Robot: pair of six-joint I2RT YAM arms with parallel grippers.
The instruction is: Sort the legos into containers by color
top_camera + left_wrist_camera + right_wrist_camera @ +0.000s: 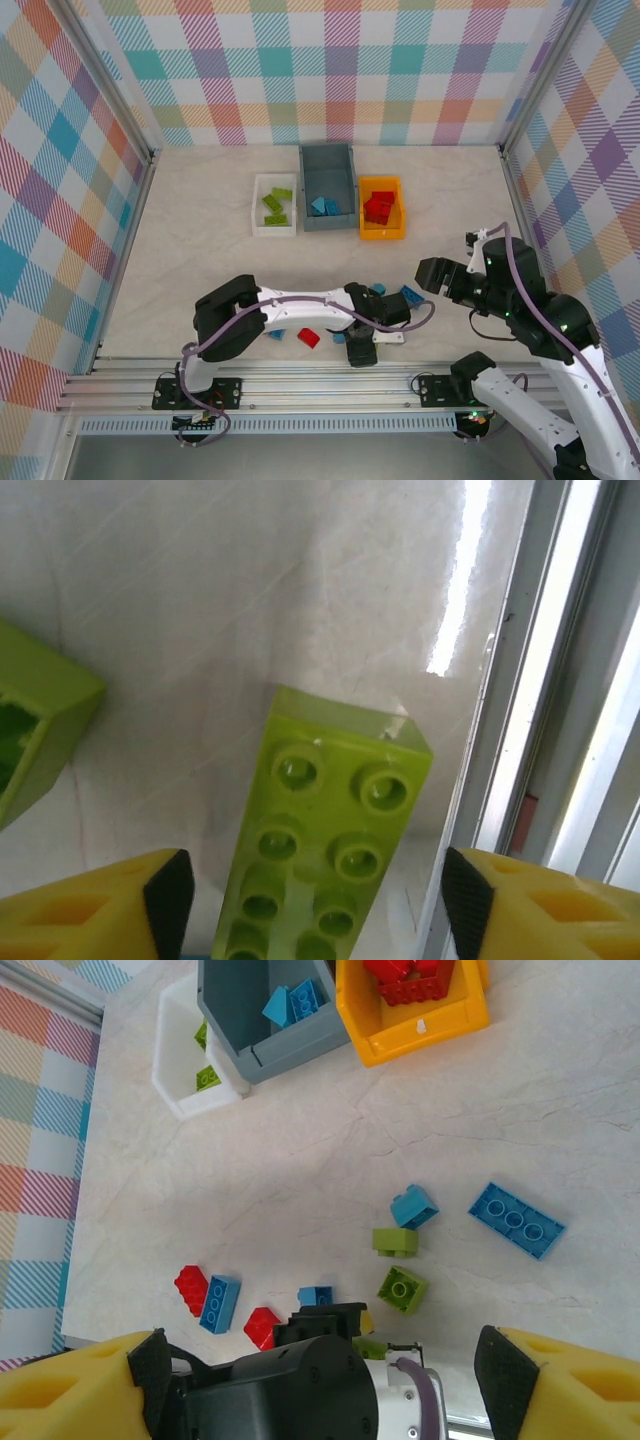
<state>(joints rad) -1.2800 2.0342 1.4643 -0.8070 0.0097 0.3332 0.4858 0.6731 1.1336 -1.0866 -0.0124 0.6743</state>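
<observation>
Between the fingers of your left gripper (316,905), in the left wrist view, lies a long lime green brick (325,850). It rests studs up, flat on the table (250,600), running away from the camera. The jaws stand apart with a sliver of table showing on either side of the brick, so nothing is clamped. A second lime brick (30,730) sits off to the left, cut by the frame edge, and a metal rail (520,680) runs just to the right.

The top view gives you what that camera cannot. The left arm is stretched rightward along the near edge, and the three containers stand in a row at the far side, well apart from it: the white tray (275,231) with lime pieces, the grey-blue bin (328,165) with blue, and the orange-yellow bin (381,233) with red. Your right gripper (432,272) hangs raised over the right of the table.

The right wrist view looks down at a slant with its fingers (70,1390) spread wide, gripping nothing, and it lays out the loose pieces for you:
- a flat blue plate (517,1220)
- a blue brick (414,1205) touching a lime block (396,1242)
- a square lime block (402,1289) just below them
- further left, a red brick (190,1288) beside a blue one (219,1303)
</observation>
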